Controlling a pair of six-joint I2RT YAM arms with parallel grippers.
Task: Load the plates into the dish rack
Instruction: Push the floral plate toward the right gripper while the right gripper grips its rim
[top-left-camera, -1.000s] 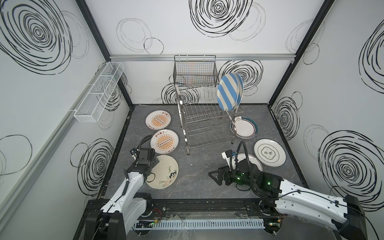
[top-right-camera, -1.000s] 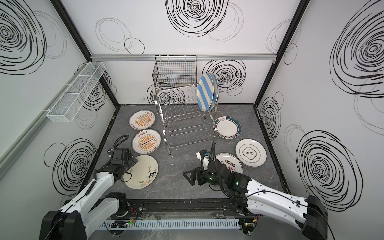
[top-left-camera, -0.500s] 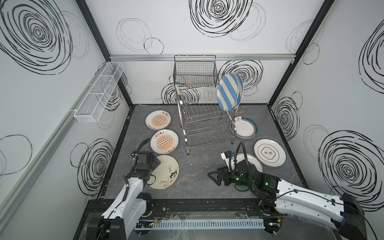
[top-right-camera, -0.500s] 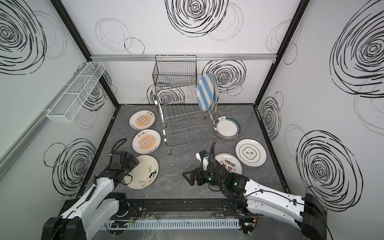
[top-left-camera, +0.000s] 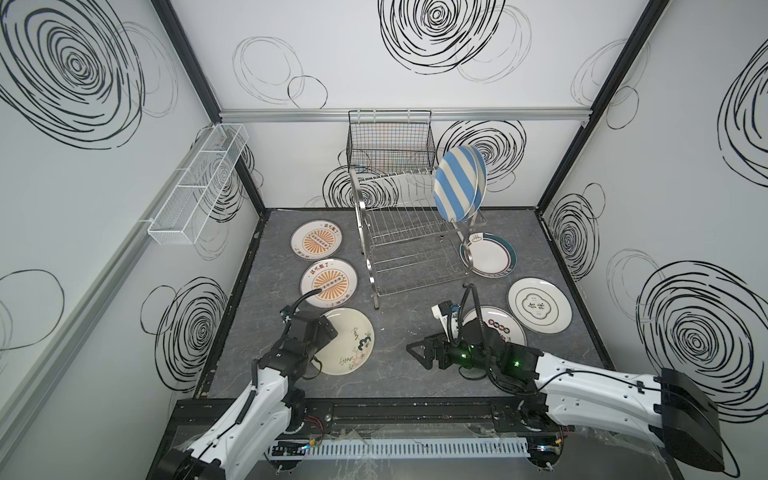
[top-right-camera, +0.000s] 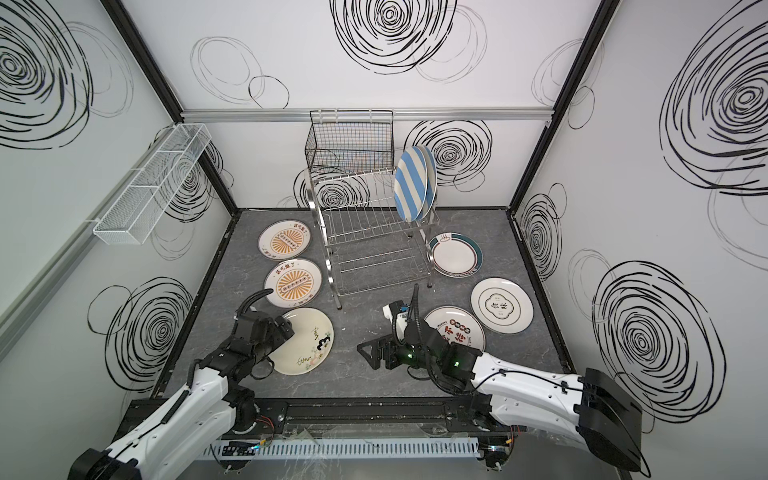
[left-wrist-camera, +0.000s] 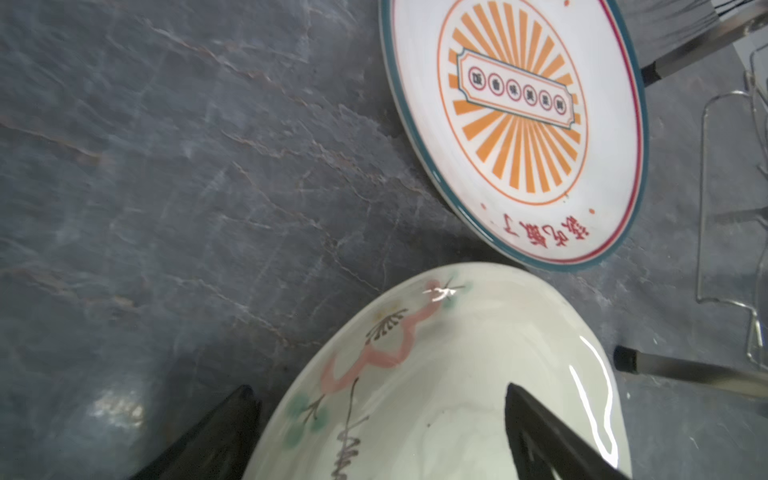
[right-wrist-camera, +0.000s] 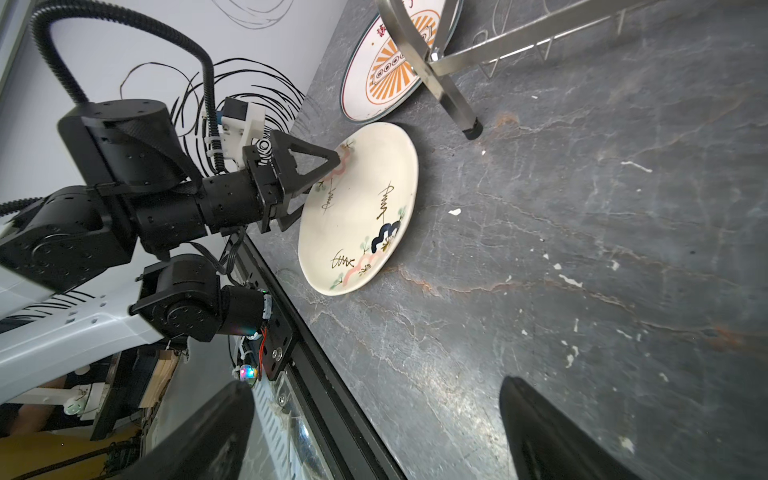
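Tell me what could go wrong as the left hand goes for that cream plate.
1. The left hand straddles only the rim of the cream plate, jaws not yet shut; the glossy plate may slip or tip once lifted.
2. The orange plate lies right beside it and may get knocked.
3. The rack leg stands close by; a swinging plate could strike it.

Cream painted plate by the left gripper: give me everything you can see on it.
The cream plate is round, shallow and glossy, like glazed ceramic, painted with pink scalloped lines, green dots, a dark blue motif and black brush strokes. It lies face up on the grey marble-look tabletop, front left, close beside an orange sunburst plate; contact between them is unclear. The left gripper straddles its rim with open jaws, one finger over the inside.
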